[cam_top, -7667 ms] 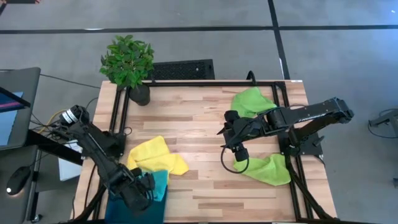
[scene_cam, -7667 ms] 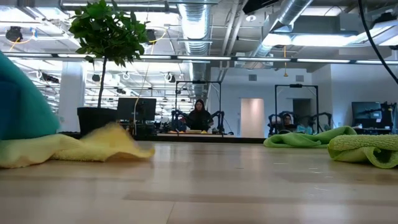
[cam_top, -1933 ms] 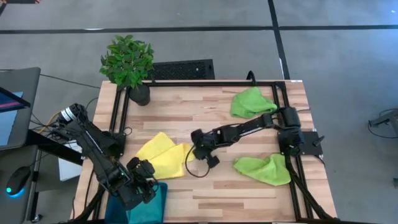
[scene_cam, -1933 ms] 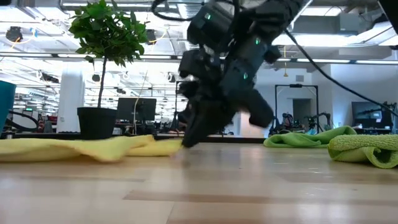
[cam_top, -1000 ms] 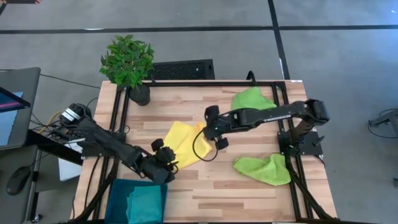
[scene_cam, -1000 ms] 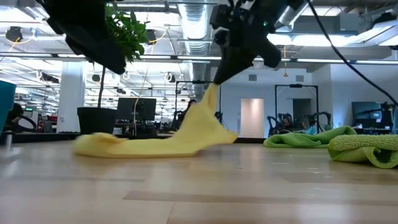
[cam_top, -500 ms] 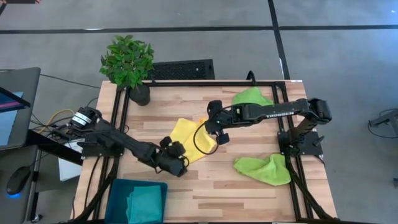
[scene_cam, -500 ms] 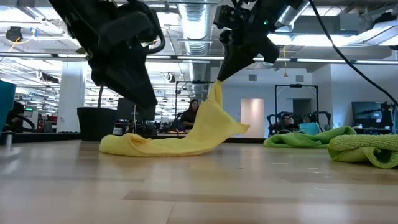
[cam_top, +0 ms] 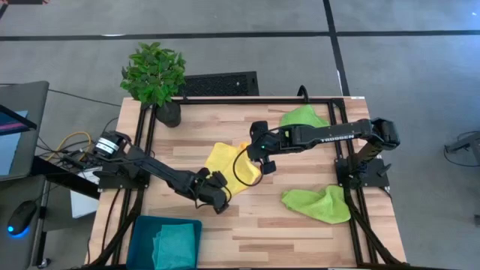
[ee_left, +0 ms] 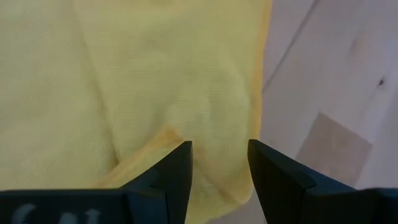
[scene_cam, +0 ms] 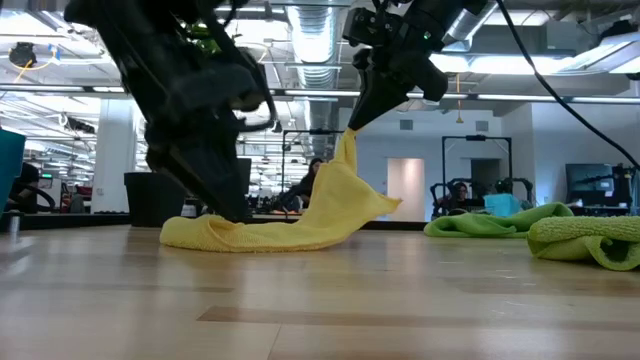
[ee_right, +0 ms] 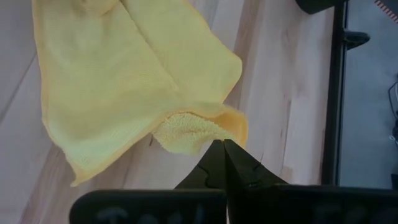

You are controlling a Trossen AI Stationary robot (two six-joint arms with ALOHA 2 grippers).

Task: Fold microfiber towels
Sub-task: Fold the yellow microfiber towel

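A yellow microfiber towel (cam_top: pixel 227 163) lies crumpled at the table's middle, one corner raised. My right gripper (cam_top: pixel 253 156) is shut on that corner, above the towel's right part. My left gripper (cam_top: pixel 219 196) stands open, pointing down over the towel's near-left end (ee_left: pixel 186 93), one finger on either side of a ridge of cloth. A teal towel (cam_top: pixel 177 244) lies folded in the dark teal tray (cam_top: pixel 142 229) at the near left. Two lime green towels (cam_top: pixel 303 120) (cam_top: pixel 319 203) lie bunched at the right. My right gripper pinches the yellow towel's raised corner (ee_right: pixel 208 132) between its two fingertips, coming from above. The corner stands lifted (scene_cam: pixel 346 150), and the cloth slopes slack down from it to the rest of the towel, which lies on the table. Whether my left gripper's fingers (ee_left: pixel 177 168) touch the cloth, I cannot tell.
A potted plant (cam_top: pixel 154 75) stands at the far left corner. A black frame rail (cam_top: pixel 247 100) runs round the table's edges. Bare wood lies between the yellow towel and the near green towel. People sit in the room beyond the table (scene_cam: pixel 318 190).
My left gripper has gone toward the table's right edge and down, from over the tray to the yellow towel's near-left end, and has opened. My right gripper has drawn the towel a little toward the right by its raised corner, then kept still.
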